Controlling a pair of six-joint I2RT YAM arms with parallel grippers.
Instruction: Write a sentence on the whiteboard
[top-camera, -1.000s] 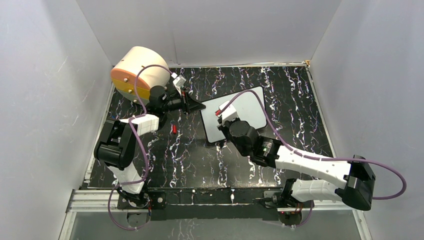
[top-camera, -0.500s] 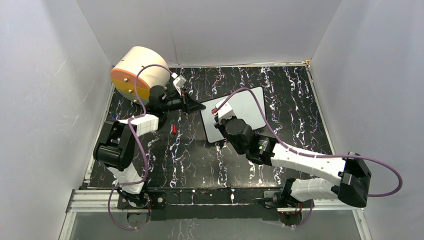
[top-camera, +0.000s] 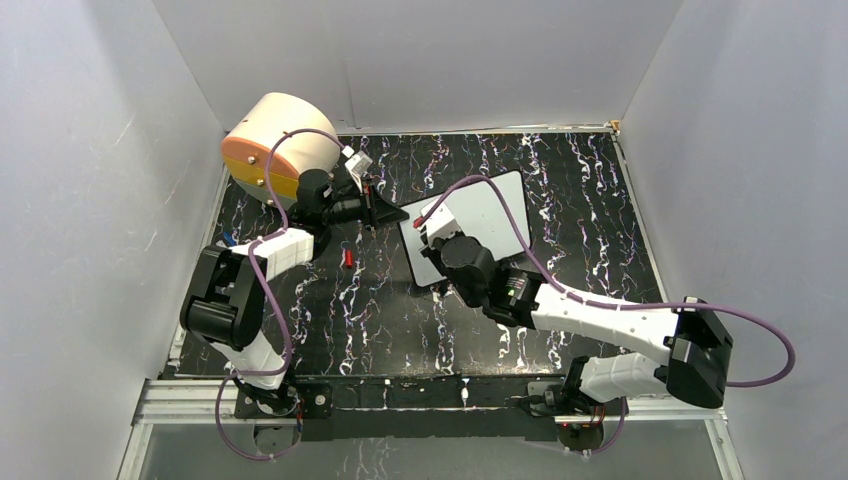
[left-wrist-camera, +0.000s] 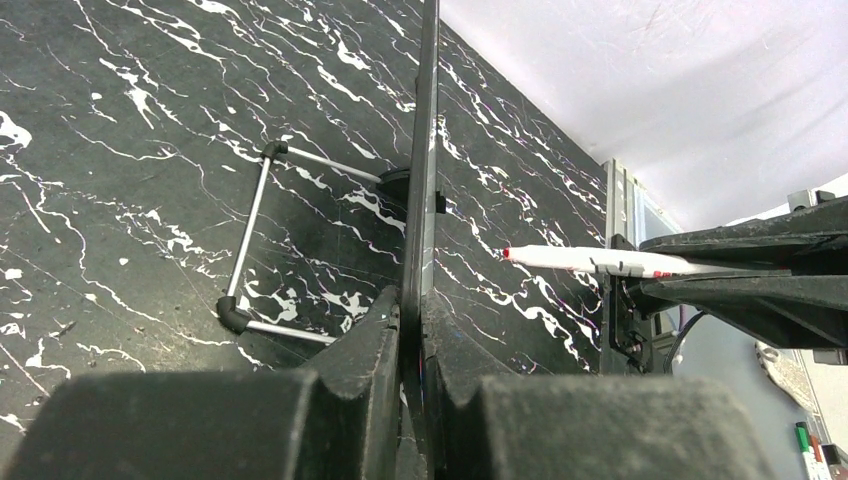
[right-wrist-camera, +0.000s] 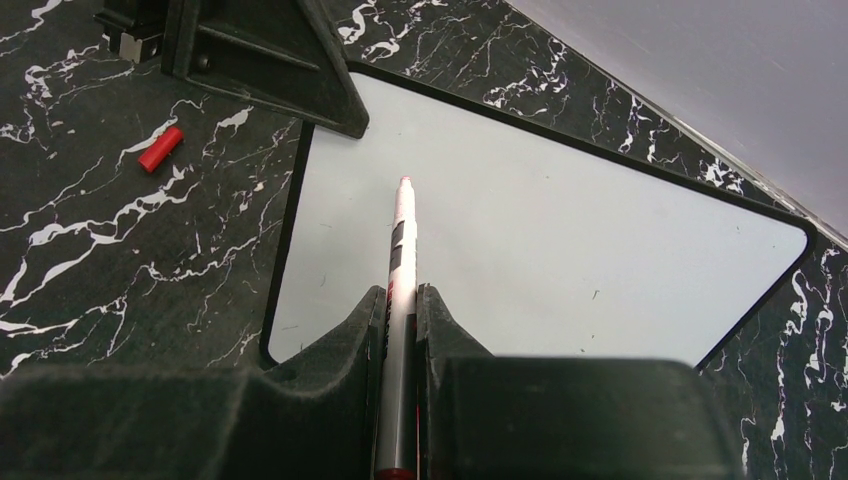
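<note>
left gripper (left-wrist-camera: 412, 320): clamped tight on the whiteboard's (right-wrist-camera: 560, 220) corner, left-arm side
right gripper (right-wrist-camera: 400, 300): pinched shut round a marker (right-wrist-camera: 401, 240), bare red tip over the board's left part
whiteboard: on the table (top-camera: 600, 200) under the marker, blank – no sentence yet
cap (right-wrist-camera: 160, 148): loose, just left of the board
risk: push too hard and the board pivots round that one clamp – wobbly lettering

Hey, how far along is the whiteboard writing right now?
Done: the marker is uncapped, a red cap lying on the table, and the left hand grips the whiteboard by its edge. In hand: the right hand holds the marker, tip over the board. Left: the whole sentence; the board is blank.
</note>
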